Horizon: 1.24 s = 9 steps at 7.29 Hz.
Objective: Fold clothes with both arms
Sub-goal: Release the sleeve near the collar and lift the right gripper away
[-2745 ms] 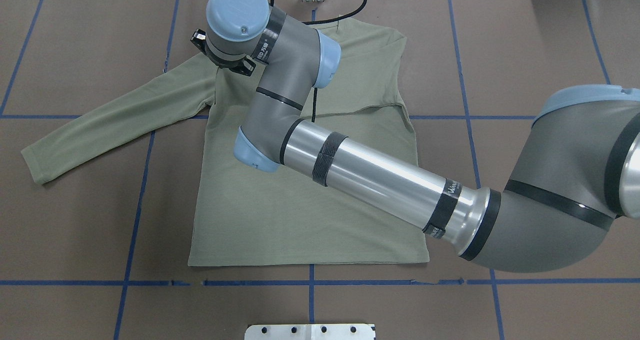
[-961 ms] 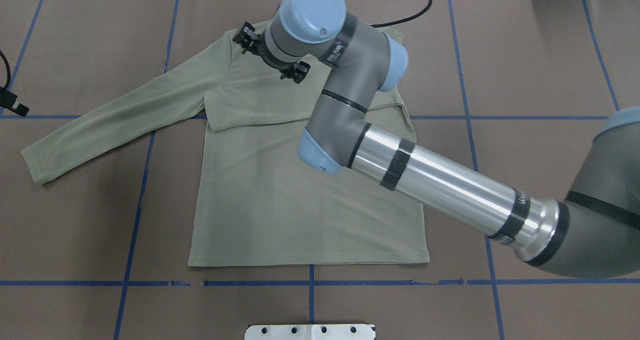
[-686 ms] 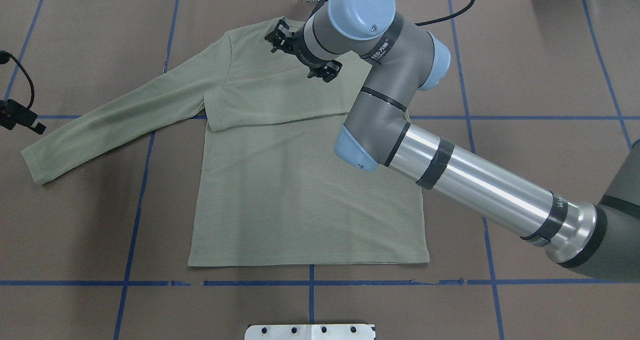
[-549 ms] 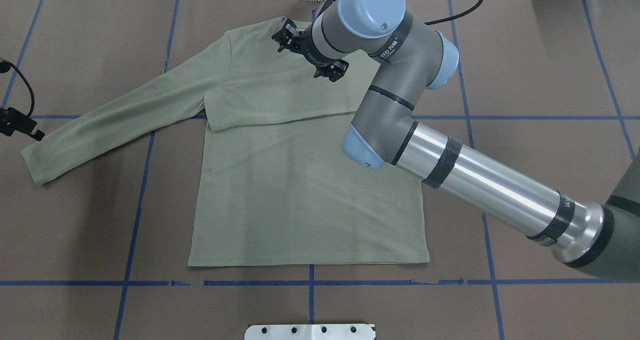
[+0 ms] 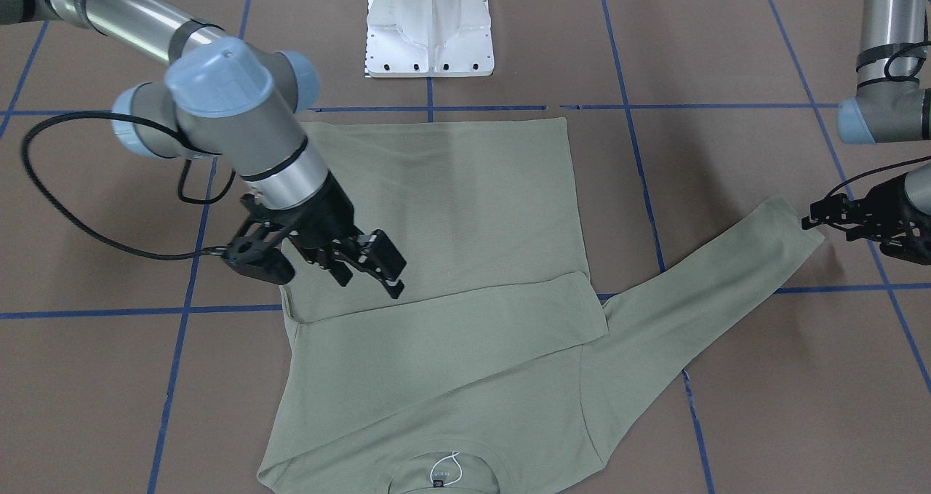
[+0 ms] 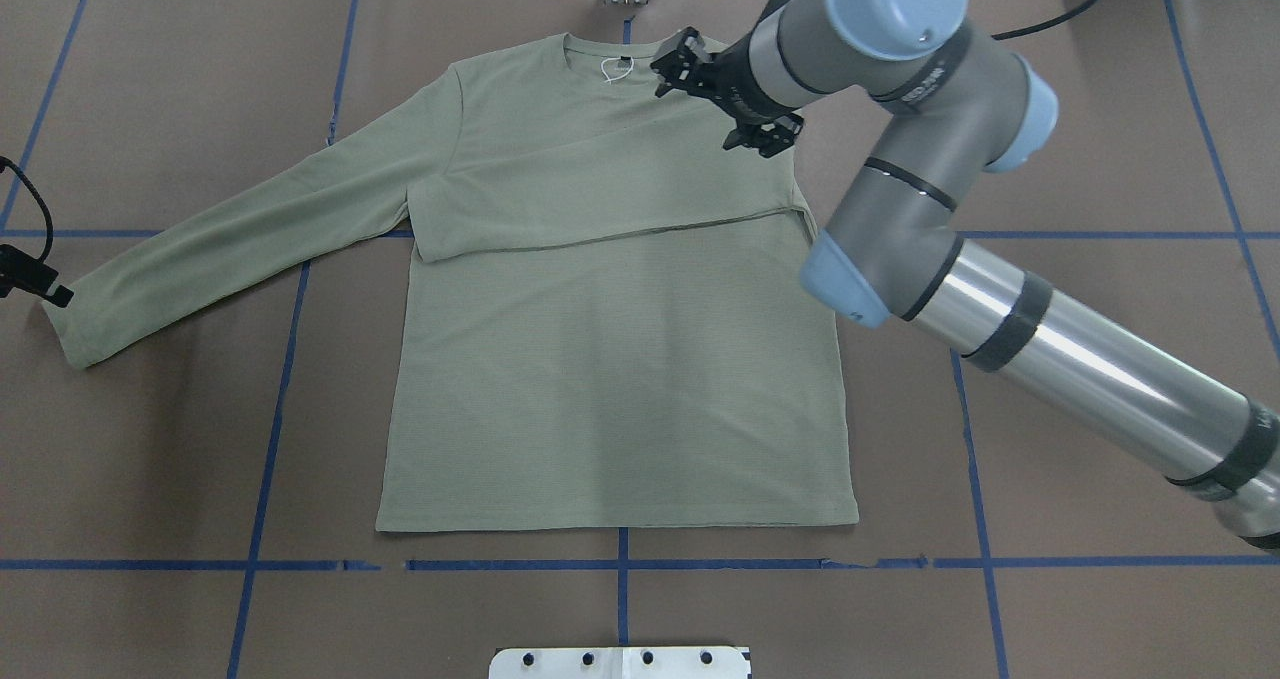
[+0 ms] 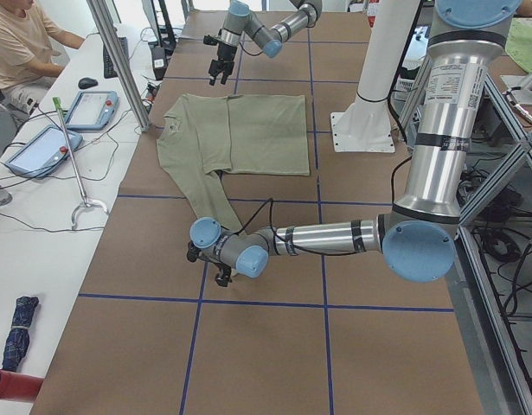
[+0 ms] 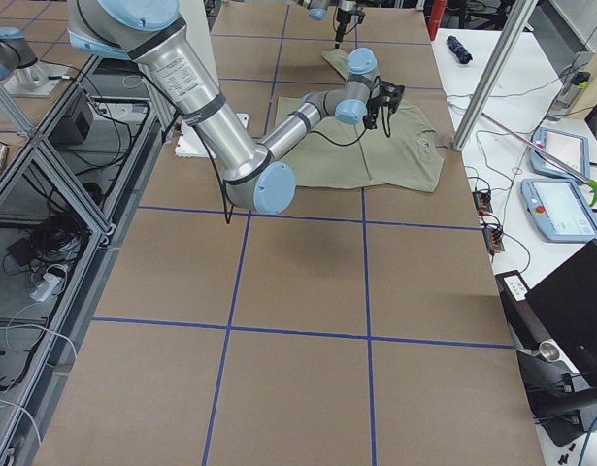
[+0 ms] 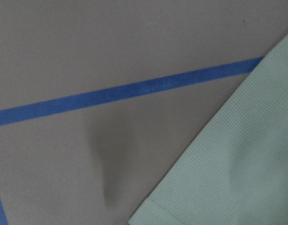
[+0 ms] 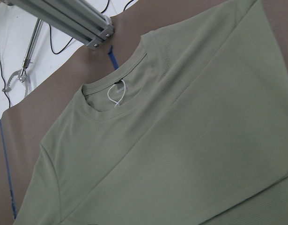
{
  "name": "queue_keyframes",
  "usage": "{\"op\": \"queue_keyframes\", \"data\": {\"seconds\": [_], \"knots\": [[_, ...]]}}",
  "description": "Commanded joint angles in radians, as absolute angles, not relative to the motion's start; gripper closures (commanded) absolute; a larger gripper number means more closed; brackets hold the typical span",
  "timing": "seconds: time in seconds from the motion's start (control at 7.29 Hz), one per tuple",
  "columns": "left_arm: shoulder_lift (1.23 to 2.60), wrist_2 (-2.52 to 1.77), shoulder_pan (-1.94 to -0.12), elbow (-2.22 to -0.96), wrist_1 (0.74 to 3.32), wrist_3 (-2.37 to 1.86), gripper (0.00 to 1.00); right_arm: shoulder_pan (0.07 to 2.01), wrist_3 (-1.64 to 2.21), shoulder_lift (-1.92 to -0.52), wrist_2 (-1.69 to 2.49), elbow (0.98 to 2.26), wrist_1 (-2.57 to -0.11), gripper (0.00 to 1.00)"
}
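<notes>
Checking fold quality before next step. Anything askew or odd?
Nothing damaged. The shirt lies flat; the folded sleeve runs slightly slanted across the chest, and the other sleeve is spread out sideways, not yet folded.

The sage-green shirt point(image 6: 610, 379) lies flat, its neck point(image 6: 600, 54) away from the robot, with the black label point(image 6: 622, 62) and white string loop point(image 6: 612, 72) showing. The right sleeve point(image 6: 620, 199) is folded across the chest. The left sleeve point(image 6: 220, 249) stretches out toward the robot's left. The right arm point(image 6: 1050, 344) reaches over one shoulder, and the right gripper point(image 6: 727, 94) hangs above the cloth, jaws seemingly spread. The left gripper point(image 5: 822, 217) sits at the outstretched cuff point(image 6: 70, 334); its jaws are unclear.
</notes>
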State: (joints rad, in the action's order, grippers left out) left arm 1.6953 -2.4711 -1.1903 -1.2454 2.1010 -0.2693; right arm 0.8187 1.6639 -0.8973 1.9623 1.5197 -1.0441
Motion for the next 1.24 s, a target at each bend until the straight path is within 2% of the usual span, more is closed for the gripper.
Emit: {"op": "queue_keyframes", "data": {"seconds": [0.0, 0.41, 0.82, 1.1], "knots": [[1.695, -2.471, -1.184, -1.247, 2.109, -0.267, 0.06, 0.902, 1.574, -1.088, 2.037, 1.650, -1.042, 0.01], [1.697, -2.471, -1.164, -1.244, 2.108, -0.270, 0.10, 0.911, 1.560, -1.130, 2.043, 1.658, -1.035, 0.01], [1.697, -2.470, -1.158, -1.236, 2.108, -0.267, 0.23, 0.910, 1.562, -1.141, 2.042, 1.667, -1.034, 0.01], [1.695, -2.470, -1.152, -1.236, 2.106, -0.267, 0.28, 0.910, 1.562, -1.152, 2.042, 1.681, -1.034, 0.01]]}}
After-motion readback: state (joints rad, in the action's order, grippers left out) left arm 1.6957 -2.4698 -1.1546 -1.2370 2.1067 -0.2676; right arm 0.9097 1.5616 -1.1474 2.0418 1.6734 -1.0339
